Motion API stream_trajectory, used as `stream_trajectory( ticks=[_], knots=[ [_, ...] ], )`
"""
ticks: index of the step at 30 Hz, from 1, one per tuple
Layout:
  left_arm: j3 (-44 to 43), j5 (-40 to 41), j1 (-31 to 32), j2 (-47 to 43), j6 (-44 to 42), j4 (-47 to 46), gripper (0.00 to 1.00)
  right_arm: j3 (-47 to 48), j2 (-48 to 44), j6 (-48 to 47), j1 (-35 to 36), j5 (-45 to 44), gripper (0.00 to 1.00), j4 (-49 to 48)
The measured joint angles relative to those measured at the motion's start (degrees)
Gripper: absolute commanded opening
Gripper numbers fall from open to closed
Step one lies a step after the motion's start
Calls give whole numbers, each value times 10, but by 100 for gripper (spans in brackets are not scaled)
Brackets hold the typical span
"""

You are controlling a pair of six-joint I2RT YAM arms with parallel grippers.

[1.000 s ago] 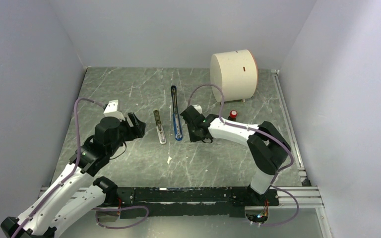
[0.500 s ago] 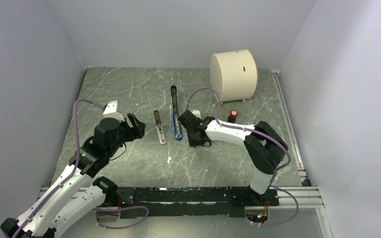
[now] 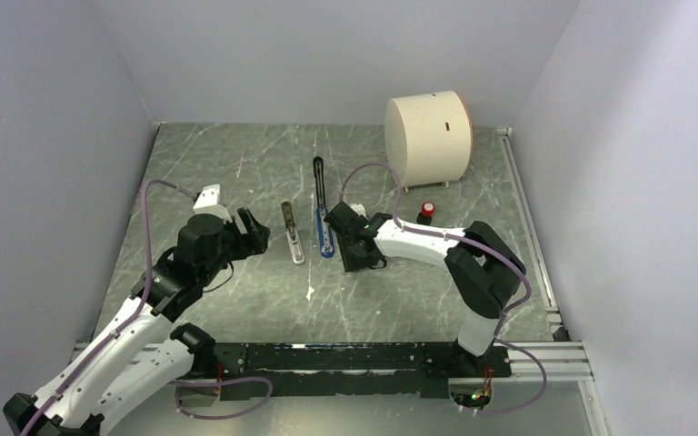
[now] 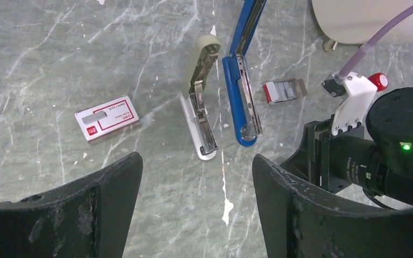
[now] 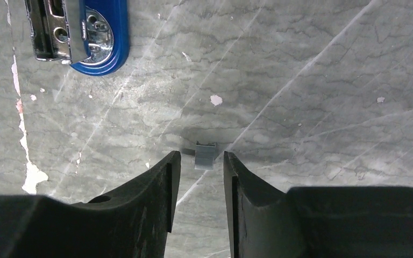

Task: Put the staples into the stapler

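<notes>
We see the blue stapler (image 4: 241, 102) standing open on the table (image 3: 236, 163), its hinged arm raised at an angle. Just right of its near end, the right end effector (image 5: 200, 155) stands narrowly parted around a short staple strip (image 5: 205, 158), not touching it. Left of the stapler, the left end effector (image 4: 196, 161) hangs spread wide, empty.

White arm links (image 3: 415, 241), black joints (image 3: 200, 243), purple cables (image 3: 148, 245), scuffed black left pincer (image 4: 196, 158).

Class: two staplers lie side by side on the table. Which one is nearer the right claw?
The blue stapler; the cream-and-silver stapler lies beyond it, toward the left claw.
</notes>
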State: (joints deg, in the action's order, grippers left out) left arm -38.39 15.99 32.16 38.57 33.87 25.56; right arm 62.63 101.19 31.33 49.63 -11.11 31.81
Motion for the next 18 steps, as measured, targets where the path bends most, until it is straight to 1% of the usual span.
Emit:
stream_trajectory(
  ticks=[6,11,13,18],
  knots=[
    [0,-2,0,6,1,0,80,22,10,-7,0,0,38,11],
    [0,-1,0,5,3,0,80,32,26,-7,0,-2,31,12],
    [0,-1,0,5,4,0,80,33,29,-8,0,-6,31,16],
    [0,-1,0,6,5,0,80,36,30,-10,0,-19,35,26]
  ],
)
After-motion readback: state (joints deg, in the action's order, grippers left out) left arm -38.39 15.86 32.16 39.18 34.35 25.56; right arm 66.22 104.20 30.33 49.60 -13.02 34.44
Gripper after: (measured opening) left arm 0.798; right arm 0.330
